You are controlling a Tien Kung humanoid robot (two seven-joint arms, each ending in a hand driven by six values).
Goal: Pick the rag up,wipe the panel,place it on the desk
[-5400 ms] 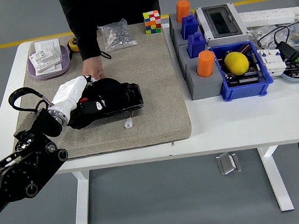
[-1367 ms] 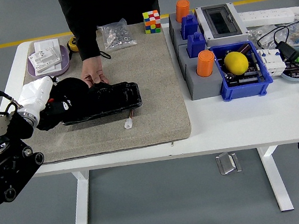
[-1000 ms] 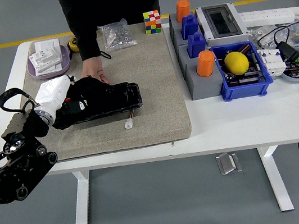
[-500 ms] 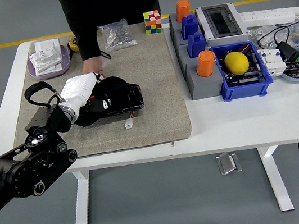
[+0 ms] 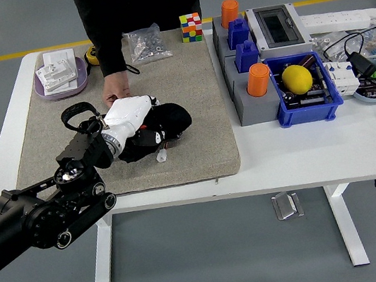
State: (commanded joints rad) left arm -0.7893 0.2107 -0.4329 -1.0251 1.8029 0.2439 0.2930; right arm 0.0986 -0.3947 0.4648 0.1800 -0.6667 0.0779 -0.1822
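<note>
the left hand point(image 5: 127, 118), white-covered, reaches in from the left over the grey mat point(image 5: 197, 111) and presses a black rag point(image 5: 167, 121) down onto the dark panel point(image 5: 147, 142). its fingers are closed around the rag, which bunches out to the right of the hand and covers nearly all of the panel; only a dark strip shows under the hand and wrist. the panel lies on the mat with its long axis running left to right, so the wipe runs along that axis, and the hand sits toward its right end. from here the remaining travel looks to be back leftward, toward the robot's own arm.

a person's hand point(image 5: 115, 94) rests at the panel's far edge, just beyond the robot's hand, seemingly steadying the piece. a small white connector point(image 5: 161, 156) lies on the mat just in front of the panel.

the right hand is not in view, so the left does all the work. the wiping step appears underway; laying the rag on the tabletop point(image 5: 304, 151) is not yet done.
</note>
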